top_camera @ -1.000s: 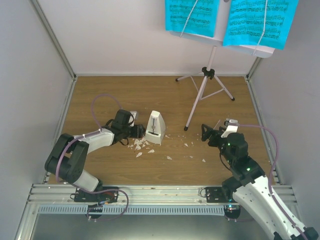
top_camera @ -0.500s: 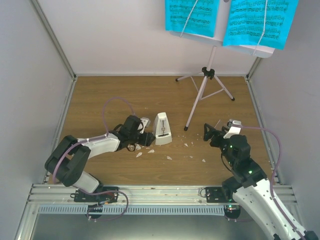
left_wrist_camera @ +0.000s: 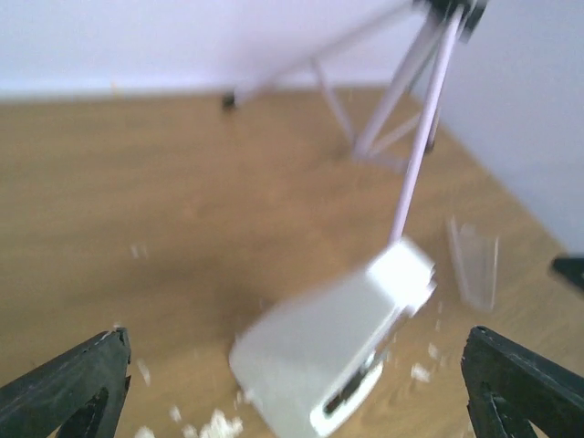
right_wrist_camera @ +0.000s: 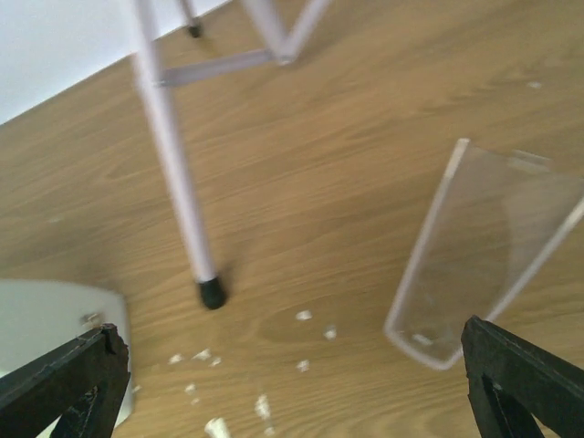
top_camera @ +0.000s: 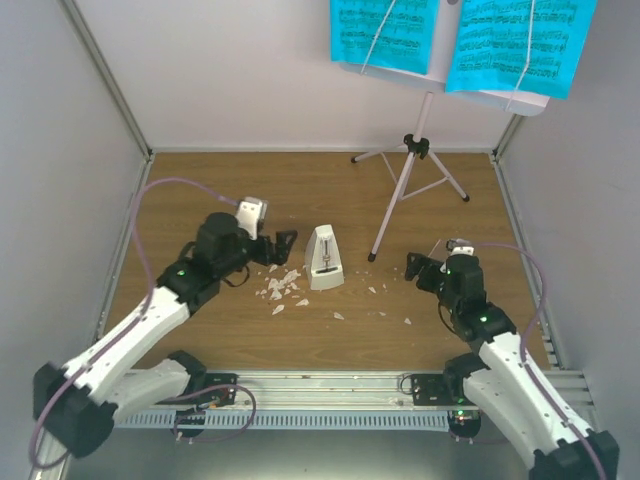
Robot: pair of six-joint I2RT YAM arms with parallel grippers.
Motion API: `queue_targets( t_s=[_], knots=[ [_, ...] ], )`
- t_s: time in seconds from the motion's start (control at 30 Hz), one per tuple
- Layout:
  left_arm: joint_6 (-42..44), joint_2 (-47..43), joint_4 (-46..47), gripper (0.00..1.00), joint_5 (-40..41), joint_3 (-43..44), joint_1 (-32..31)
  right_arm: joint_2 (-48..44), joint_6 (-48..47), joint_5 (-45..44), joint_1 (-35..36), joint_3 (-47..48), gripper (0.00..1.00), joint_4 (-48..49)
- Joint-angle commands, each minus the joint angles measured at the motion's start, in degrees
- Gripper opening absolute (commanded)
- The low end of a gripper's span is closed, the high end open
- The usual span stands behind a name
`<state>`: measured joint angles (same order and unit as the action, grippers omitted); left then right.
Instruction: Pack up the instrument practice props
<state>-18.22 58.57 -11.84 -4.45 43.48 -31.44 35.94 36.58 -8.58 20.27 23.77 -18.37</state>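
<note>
The metronome [top_camera: 323, 258] stands upright near the middle of the table [top_camera: 200, 190], with white crumbs [top_camera: 280, 288] strewn on the wood to its left and in front of it. The left gripper [top_camera: 277, 250] sits just left of it, apart from it, its fingers [left_wrist_camera: 64, 388] spread wide and grasping nothing; in the left wrist view the metronome shows blurred in the space ahead of them. The music stand [top_camera: 402, 190] stands at the back right on its three legs, one black foot near the metronome, and its desk carries two blue pages [top_camera: 385, 30] of notes. The right gripper [top_camera: 422, 262] is low at the right, fingers [right_wrist_camera: 64, 383] released and empty, facing the clear cover [right_wrist_camera: 484, 246] that lies flat on the wood just ahead, untouched
</note>
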Motion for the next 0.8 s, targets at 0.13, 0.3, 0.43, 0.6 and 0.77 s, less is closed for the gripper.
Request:
queue_targets(
  t_s=[0.13,0.3,0.43,0.6,0.77],
  knots=[
    [11.0,-5.3,-12.2,0.99,0.4,14.5,4.2,15.5,-1.4,16.7,-23.0,1.7,1.00,4.3],
    [14.3,-9.3,-9.0,0.99,5.3,9.9,4.3,23.0,-3.5,11.7,-25.4,6.0,0.99,3.0],
    [15.4,-11.2,-7.0,0.99,7.9,6.4,4.3,27.3,-4.1,11.6,-26.1,7.9,0.87,3.4],
    [16.6,-13.6,-4.7,0.99,10.1,2.7,4.3,33.6,-5.8,11.1,-26.2,10.8,0.72,1.8],
    [16.9,-14.8,-3.3,0.99,10.4,0.6,4.3,36.3,-5.9,10.9,-26.1,11.4,0.62,1.0]
  ],
)
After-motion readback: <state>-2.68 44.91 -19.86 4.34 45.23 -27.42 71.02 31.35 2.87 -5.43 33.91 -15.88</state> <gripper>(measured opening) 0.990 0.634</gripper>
